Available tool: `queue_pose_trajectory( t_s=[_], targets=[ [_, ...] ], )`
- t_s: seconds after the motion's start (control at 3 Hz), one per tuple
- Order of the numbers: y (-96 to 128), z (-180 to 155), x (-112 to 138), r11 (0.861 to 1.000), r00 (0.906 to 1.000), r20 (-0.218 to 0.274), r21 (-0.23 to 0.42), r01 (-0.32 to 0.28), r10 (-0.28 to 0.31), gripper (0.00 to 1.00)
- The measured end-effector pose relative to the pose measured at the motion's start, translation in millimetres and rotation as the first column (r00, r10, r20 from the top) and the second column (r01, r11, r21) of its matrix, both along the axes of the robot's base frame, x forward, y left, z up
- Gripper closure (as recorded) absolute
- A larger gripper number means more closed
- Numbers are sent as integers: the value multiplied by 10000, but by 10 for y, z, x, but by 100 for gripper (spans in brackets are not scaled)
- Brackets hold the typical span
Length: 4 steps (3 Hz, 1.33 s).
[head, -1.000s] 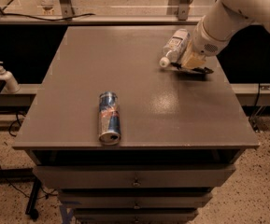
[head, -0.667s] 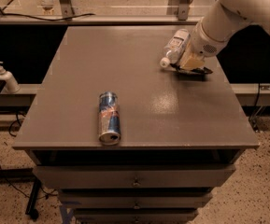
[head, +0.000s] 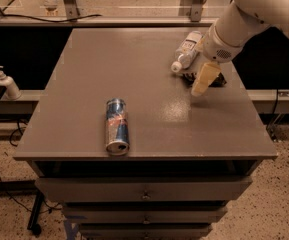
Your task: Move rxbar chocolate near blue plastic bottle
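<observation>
A robotics lab or test space, by the look of it: a plain grey work table [head: 134,84] with shallow drawers [head: 144,190] stands on speckled hard flooring [head: 269,209], a black cable [head: 34,18] runs along the rail behind, a pump dispenser bottle [head: 6,83] stands off to the left, and a white robot arm [head: 256,14] reaches over the table's far right side, its gripper [head: 202,84] low above the surface

Cream gripper [head: 203,83] at black rxbar chocolate [head: 217,80]; white-capped blue plastic bottle [head: 186,52]; blue-silver can [head: 116,125]; grey table [head: 104,59].
</observation>
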<state>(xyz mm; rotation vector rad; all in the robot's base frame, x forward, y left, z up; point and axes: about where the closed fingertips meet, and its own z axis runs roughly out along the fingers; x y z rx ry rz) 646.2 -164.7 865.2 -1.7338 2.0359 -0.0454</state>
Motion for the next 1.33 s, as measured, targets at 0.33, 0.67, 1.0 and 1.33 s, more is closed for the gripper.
queue_pose_trajectory(
  t_s=[0.33,0.67,1.0,1.33],
  targets=[
    [-35,74,-102,9990,9997,153,407,178,-184,0],
    [-136,235,-325,9888,9968,742,1479,195,-307,0],
    [-361,478,-650,9640,9825,1765,2656,100,-588,0],
    [-583,564,-790,9510,9718,2178,3085,196,-906,0]
  ],
)
